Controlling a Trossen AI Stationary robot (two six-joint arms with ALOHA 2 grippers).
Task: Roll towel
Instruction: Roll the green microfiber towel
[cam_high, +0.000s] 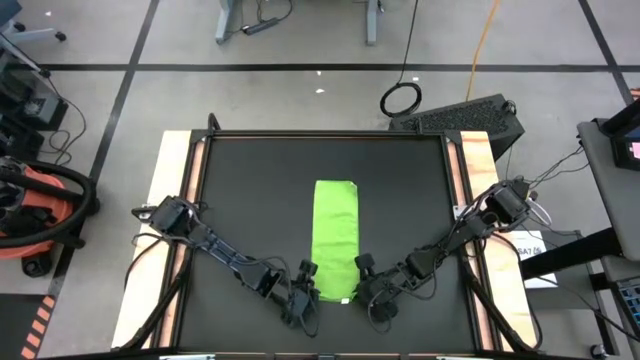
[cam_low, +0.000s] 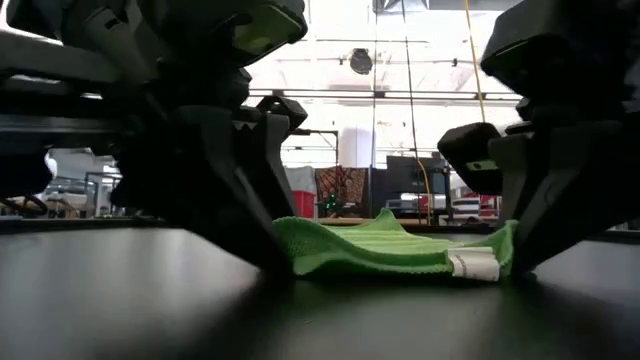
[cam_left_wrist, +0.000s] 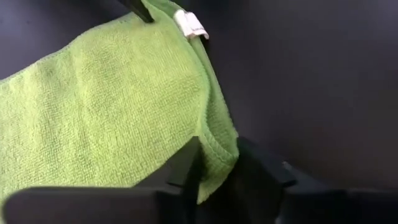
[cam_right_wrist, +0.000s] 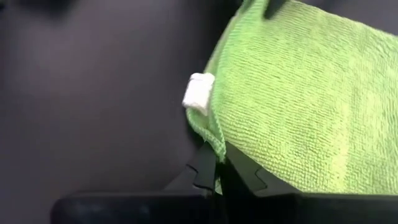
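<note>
Both pincers, left (cam_high: 306, 277) and right (cam_high: 361, 268), pinch the towel's (cam_high: 336, 235) near corners.

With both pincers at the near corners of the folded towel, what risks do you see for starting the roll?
1. The left pincer holds a thick, bunched fold of the towel, but that corner may still slip out when pulled.
2. The right pincer is shut on the other corner, also right at the edge; an uneven pull might skew the roll.
3. The white tag sticks out beside that grip and might get caught in the roll.
</note>
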